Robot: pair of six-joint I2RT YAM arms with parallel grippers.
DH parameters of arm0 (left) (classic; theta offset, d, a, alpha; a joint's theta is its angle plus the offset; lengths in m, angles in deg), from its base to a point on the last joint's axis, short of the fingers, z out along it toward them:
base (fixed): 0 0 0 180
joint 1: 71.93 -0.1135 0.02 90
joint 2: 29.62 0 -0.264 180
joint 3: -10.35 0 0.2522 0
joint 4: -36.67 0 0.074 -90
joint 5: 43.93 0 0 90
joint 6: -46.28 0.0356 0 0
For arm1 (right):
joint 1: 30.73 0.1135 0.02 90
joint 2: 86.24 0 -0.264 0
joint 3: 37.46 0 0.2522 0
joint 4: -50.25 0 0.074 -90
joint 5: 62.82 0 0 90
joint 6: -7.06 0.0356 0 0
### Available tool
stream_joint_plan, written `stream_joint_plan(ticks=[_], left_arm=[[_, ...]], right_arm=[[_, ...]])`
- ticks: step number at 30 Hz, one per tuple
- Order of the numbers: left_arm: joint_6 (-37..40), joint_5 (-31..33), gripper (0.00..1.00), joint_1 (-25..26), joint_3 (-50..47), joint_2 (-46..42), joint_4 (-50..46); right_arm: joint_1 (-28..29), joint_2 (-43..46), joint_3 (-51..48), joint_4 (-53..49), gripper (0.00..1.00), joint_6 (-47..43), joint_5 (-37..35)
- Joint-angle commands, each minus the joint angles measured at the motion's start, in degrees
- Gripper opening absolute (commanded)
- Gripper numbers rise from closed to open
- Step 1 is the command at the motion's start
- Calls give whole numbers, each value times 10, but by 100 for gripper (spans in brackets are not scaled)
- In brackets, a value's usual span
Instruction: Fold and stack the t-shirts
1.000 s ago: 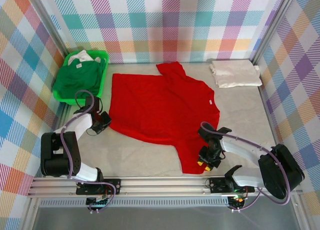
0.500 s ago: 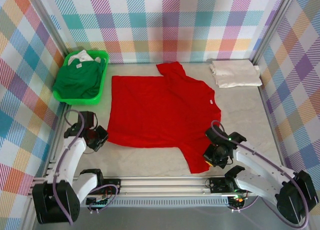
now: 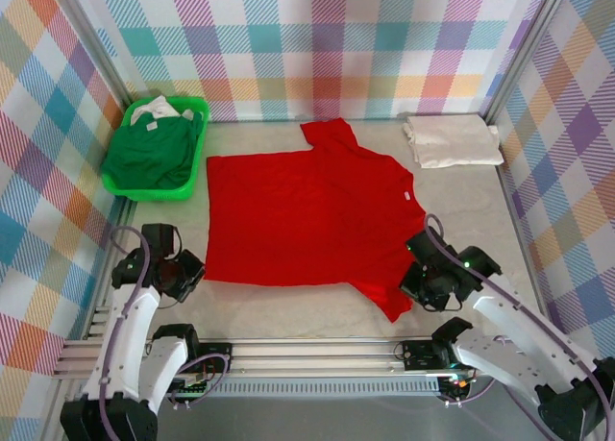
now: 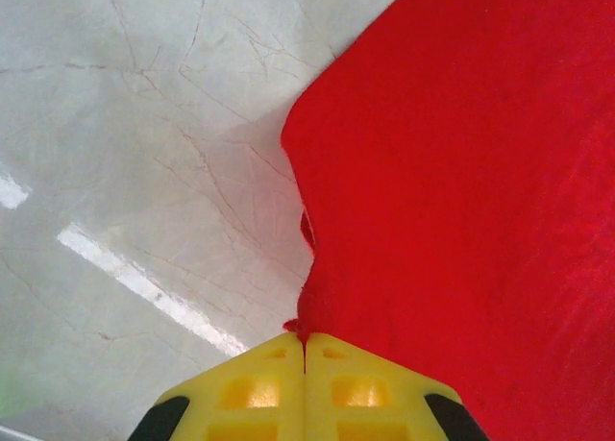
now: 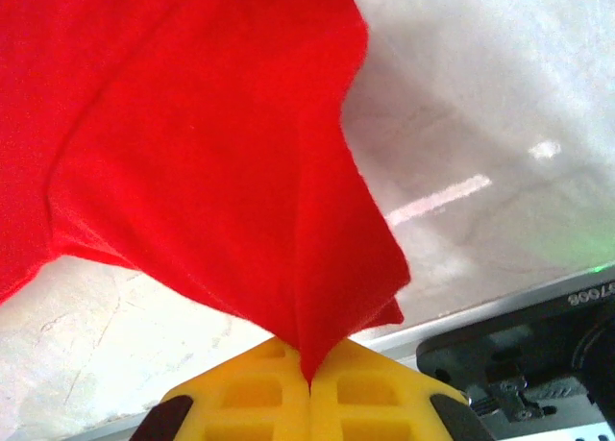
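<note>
While the left gripper (image 4: 306,345) and right gripper (image 5: 309,372) each pinch a near corner, the soft red t-shirt (image 3: 307,210) spreads flat across the marbled bench (image 3: 288,313).

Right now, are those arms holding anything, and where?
Both hold the red t-shirt: the left tool pinches its near-left corner, the right tool its near-right corner.
</note>
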Motion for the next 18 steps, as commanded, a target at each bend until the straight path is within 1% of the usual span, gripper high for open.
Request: stream_joint_plan(ticks=[1,2,4,7,11,13,18], left_arm=[[14,26,0,-10,18,19,68],[12,29,0,-10,18,32,88],[21,9,0,-11,18,72,128],[35,-10,0,-10,22,131,162],[53,15,0,-11,34,140,157],[62,21,0,-12,47,147,150],[85,38,0,-13,74,173,135]], right_arm=[[-16,-39,42,36,0,-63,-31],[-26,-52,52,47,0,-75,-30],[-46,-74,66,75,0,-103,-24],[-74,-114,84,105,0,-143,-19],[-100,-164,122,130,1,-185,-20],[-106,-190,135,144,2,-202,-11],[-116,-258,179,153,2,-241,3]])
